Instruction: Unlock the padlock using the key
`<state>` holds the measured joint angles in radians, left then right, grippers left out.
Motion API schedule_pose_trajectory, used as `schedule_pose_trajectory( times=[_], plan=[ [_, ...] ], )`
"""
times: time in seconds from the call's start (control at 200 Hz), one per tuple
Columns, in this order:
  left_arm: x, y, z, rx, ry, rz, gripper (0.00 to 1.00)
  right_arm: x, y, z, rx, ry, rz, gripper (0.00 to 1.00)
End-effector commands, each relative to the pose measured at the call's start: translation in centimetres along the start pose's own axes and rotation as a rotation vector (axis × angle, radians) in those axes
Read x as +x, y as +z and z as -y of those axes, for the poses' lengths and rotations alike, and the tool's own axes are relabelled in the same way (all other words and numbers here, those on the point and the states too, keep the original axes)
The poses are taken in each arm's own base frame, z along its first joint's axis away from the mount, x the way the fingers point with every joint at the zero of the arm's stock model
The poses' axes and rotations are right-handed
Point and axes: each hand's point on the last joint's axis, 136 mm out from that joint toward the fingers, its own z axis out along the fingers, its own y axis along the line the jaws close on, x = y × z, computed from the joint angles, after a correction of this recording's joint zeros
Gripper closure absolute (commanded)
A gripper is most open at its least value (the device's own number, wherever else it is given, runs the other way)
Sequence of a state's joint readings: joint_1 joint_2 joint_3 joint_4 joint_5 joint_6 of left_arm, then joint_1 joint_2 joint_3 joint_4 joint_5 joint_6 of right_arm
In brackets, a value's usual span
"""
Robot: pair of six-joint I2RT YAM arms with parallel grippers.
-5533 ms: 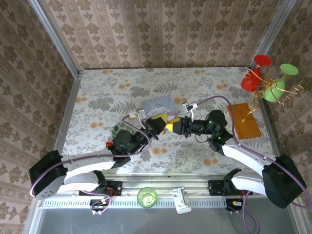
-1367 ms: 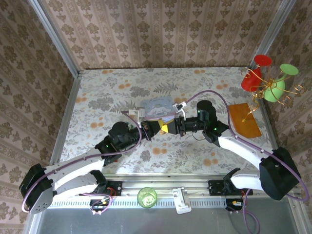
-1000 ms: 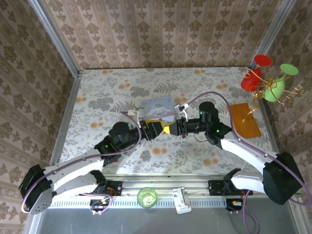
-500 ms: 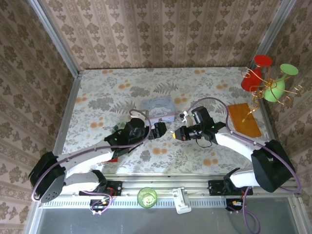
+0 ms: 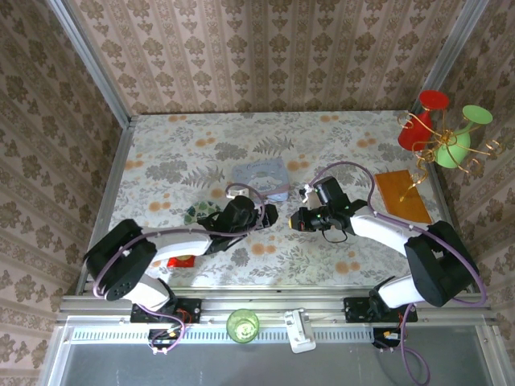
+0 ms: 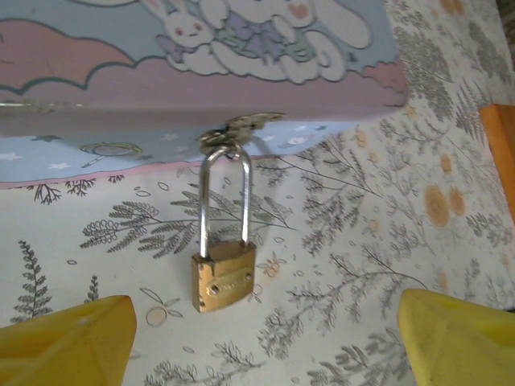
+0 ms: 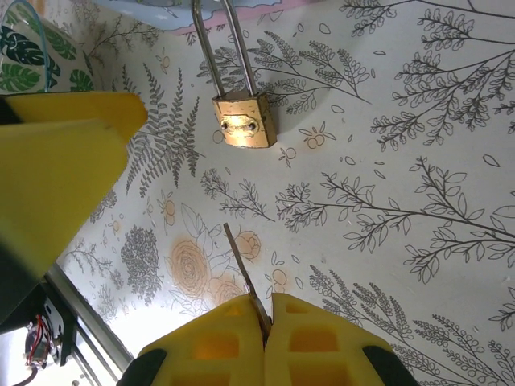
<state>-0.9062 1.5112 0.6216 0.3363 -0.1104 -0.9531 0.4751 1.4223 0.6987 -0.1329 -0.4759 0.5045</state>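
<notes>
Floral surface [image 5: 161, 153], patterned wallpaper walls [image 5: 265, 56]. Padlock [image 6: 224, 279] hooked to tin [image 6: 161, 64]. Left end effector [image 6: 261, 338] spread; right end effector [image 7: 265, 322] pinching key [image 7: 239, 257].

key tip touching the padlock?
Apart. Right wrist view: the key, clamped in the right pincer, ends short of the padlock, with bare tablecloth between them.

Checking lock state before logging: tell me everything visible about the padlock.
The padlock is a small brass-coloured block with two rivets on its face and a long, thin silvery shackle. The shackle looks closed, both legs in the body, and passes through the hasp of the blue tin. Its body lies on the floral tablecloth; nothing grips it.
</notes>
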Motion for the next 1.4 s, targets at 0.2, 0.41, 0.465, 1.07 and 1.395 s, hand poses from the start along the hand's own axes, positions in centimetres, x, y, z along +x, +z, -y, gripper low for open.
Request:
schedule_pose_trajectory(
  times=[0.2,0.41,0.465,1.07,1.395],
  plan=[
    [-1.2,2.5,0.4,0.062,-0.051,0.063,0.24,-0.8,-0.9,0.9,0.023,0.010,0.025,1.00],
    [0.3,4.1,-0.6,0.052,-0.115,0.036,0.30,-1.0,-1.5,2.2,0.017,0.044,0.032,1.00],
    [0.5,4.4,-0.7,0.063,-0.132,0.038,0.32,-1.0,-1.5,2.3,0.012,0.050,0.036,1.00],
    [1.3,5.3,0.4,0.123,-0.166,0.072,0.60,-0.3,-1.0,3.2,-0.005,0.063,0.047,1.00],
    [2.2,6.3,0.0,0.052,-0.183,0.162,0.54,-0.7,-0.8,3.2,-0.011,0.058,0.066,1.00]
  ],
)
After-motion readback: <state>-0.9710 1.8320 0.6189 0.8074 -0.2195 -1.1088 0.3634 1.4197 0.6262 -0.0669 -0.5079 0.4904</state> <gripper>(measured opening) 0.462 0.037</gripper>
